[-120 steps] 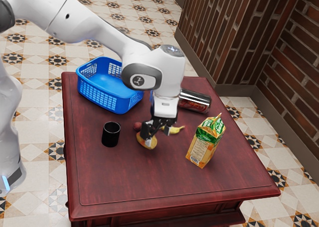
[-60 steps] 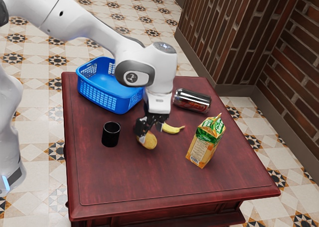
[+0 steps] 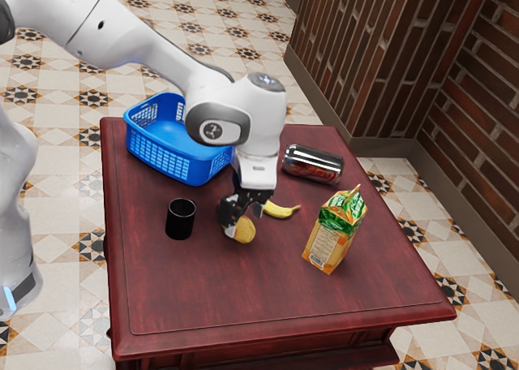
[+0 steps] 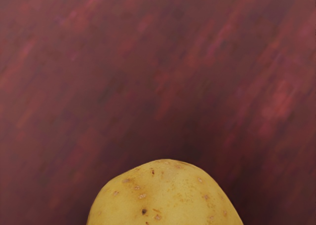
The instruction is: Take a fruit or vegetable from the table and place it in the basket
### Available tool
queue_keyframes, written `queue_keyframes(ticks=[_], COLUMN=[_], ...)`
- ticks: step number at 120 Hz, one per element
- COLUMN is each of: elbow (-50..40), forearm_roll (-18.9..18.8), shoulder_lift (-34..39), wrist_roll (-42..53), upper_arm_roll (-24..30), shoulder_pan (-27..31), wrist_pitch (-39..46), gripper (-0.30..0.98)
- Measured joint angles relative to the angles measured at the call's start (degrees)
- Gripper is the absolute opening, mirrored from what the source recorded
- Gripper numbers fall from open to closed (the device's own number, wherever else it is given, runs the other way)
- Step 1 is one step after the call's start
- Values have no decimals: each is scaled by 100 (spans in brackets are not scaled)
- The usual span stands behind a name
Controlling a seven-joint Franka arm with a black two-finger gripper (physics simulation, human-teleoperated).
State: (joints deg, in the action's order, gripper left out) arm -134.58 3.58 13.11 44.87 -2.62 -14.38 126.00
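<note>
The gripper [image 3: 240,216] is low over the table, right at the potato [image 3: 244,230], and covers part of it. Whether it grips the potato cannot be made out. In the wrist view the yellow, speckled potato [image 4: 165,195] looms large at the lower edge, just under the hand. A banana [image 3: 280,211] lies on the table beside the gripper, on the exterior view's right of it. The blue basket [image 3: 170,157] stands farther back, toward the exterior view's upper left, with its open top facing up.
A black cup [image 3: 181,220] stands on the exterior view's left of the gripper. On the other side are an orange and green carton [image 3: 332,230] and a silver and red can [image 3: 312,165] lying down. All stand on the dark red table [image 3: 243,297].
Over the last second my hand has moved toward the exterior view's left and dropped slightly at the potato. It now covers a dark red fruit that showed behind the potato earlier.
</note>
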Motion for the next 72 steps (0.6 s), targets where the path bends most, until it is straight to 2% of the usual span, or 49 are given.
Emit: queue_keyframes(ticks=[72], elbow=[-174], forearm_roll=[11], shoulder_lift=[-30], wrist_roll=[-66], upper_arm_roll=[-6], shoulder_pan=[15], wrist_pitch=[227], gripper=[69])
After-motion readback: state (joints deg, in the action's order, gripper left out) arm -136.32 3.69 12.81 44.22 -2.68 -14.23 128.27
